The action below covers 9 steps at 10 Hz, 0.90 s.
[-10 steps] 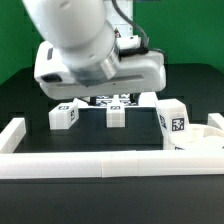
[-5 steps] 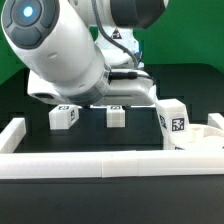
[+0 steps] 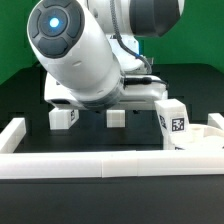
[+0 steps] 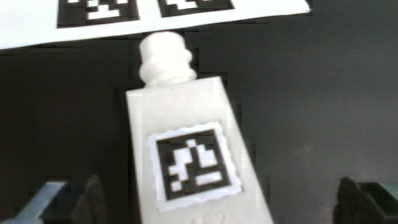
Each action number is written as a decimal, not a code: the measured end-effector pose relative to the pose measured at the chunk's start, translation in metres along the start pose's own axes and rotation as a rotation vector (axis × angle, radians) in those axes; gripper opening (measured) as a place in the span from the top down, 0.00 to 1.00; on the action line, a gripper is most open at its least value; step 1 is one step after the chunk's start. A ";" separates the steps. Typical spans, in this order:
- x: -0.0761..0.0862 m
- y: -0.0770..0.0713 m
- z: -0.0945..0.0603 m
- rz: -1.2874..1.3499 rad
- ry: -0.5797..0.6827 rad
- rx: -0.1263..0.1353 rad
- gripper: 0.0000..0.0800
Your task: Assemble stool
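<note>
i see my end effector [image 4: 214,203] spread wide, either side of a tagged stool leg [image 4: 178,125] lying on the desk [image 4: 320,110].

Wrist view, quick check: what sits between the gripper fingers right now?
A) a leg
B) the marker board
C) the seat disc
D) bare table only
A: a tagged leg lies in the gap of the open gripper, untouched on both sides.
</note>
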State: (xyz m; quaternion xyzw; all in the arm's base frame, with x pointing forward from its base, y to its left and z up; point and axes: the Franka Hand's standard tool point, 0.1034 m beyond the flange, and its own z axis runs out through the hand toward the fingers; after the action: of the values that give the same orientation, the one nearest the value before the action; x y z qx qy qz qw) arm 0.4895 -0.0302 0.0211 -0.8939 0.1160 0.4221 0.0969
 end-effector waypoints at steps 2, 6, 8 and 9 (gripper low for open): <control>0.001 0.003 0.007 0.023 -0.023 0.001 0.19; 0.002 0.004 0.006 0.026 -0.020 0.002 0.19; 0.002 0.006 0.008 0.045 -0.037 0.009 0.19; 0.000 0.002 0.012 0.056 -0.052 0.008 0.19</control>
State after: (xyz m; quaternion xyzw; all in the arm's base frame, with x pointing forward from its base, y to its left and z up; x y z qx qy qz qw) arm 0.4802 -0.0286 0.0132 -0.8785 0.1400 0.4475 0.0915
